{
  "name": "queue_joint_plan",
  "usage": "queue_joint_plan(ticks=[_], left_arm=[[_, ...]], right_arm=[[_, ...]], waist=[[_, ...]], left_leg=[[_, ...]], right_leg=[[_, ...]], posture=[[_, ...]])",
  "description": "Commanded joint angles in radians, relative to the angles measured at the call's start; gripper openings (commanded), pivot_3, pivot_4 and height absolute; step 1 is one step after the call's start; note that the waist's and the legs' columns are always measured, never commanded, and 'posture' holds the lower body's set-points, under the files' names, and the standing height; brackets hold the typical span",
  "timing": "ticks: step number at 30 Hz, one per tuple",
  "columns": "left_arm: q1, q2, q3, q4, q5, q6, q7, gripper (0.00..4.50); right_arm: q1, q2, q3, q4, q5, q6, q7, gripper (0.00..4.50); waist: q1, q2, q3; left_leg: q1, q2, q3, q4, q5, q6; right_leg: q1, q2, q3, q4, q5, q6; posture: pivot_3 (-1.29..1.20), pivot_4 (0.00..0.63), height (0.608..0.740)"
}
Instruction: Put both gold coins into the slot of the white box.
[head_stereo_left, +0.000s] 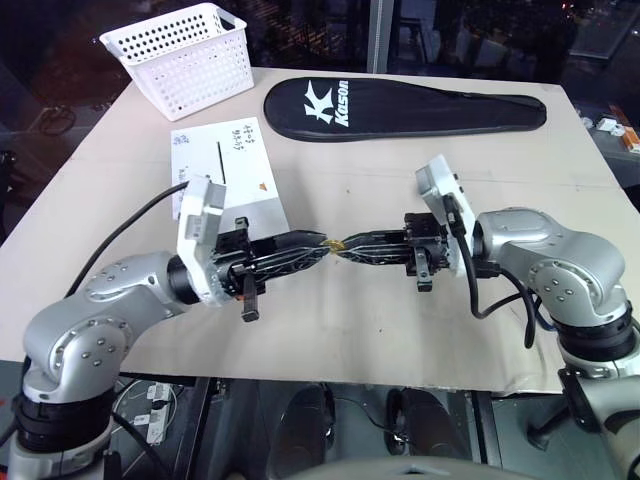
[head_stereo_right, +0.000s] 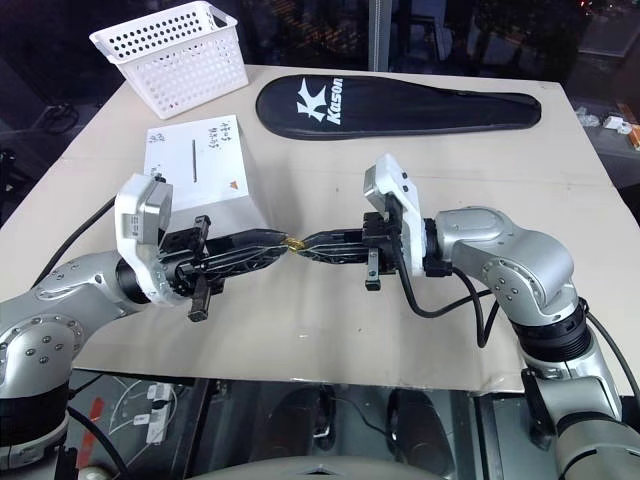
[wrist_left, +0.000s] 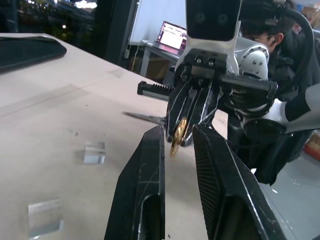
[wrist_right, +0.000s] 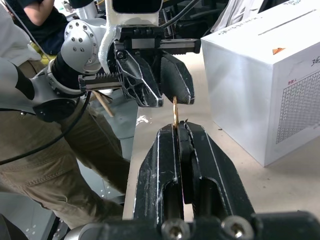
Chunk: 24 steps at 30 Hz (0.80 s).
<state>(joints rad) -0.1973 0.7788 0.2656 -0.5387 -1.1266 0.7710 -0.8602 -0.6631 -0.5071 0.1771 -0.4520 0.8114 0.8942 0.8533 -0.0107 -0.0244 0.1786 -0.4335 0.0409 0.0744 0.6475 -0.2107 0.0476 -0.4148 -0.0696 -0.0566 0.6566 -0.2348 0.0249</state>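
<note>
Pincers meet tip to tip above the bare front of the desk (head_stereo_left: 330, 330). The left pincer (head_stereo_left: 322, 249) stands narrowly parted around the gold coins (head_stereo_left: 336, 243), which the right pincer (head_stereo_left: 346, 247) clamps shut. The coins stand on edge. Behind the left arm, the white box (head_stereo_left: 225, 180) shows its slot (head_stereo_left: 220, 164) running front to back. The left wrist view shows two overlapping discs; the right wrist view shows one thin edge.
</note>
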Motion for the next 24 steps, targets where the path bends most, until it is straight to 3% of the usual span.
queue_joint_plan(ticks=[1,8,24], left_arm=[[0.034,0.012,0.032,-0.027,0.002,-0.029,-0.038,0.89],[0.213,0.014,0.104,0.024,0.087,-0.147,-0.221,0.89],[0.014,-0.002,-0.004,-0.011,0.024,-0.055,-0.042,0.89]], right_arm=[[-0.01,0.003,-0.019,-0.018,0.016,-0.006,0.005,0.0],[-0.014,0.004,-0.02,-0.031,0.032,0.001,0.007,0.0],[-0.022,0.026,0.014,-0.039,0.029,0.003,0.004,0.0]], waist=[[0.0,0.0,0.0],[-0.002,0.0,0.0],[0.002,0.0,0.0]], left_leg=[[0.0,0.0,0.0,0.0,0.0,0.0],[0.0,0.001,0.0,0.0,0.0,0.0],[0.0,0.0,0.0,0.0,0.0,0.0]], right_leg=[[0.0,0.0,0.0,0.0,0.0,0.0],[-0.001,0.0,0.0,0.0,0.001,-0.004],[0.0,0.0,-0.001,0.0,0.001,-0.003]], posture=[[0.0,0.15,0.74],[0.0,0.15,0.74],[0.0,0.15,0.74]])
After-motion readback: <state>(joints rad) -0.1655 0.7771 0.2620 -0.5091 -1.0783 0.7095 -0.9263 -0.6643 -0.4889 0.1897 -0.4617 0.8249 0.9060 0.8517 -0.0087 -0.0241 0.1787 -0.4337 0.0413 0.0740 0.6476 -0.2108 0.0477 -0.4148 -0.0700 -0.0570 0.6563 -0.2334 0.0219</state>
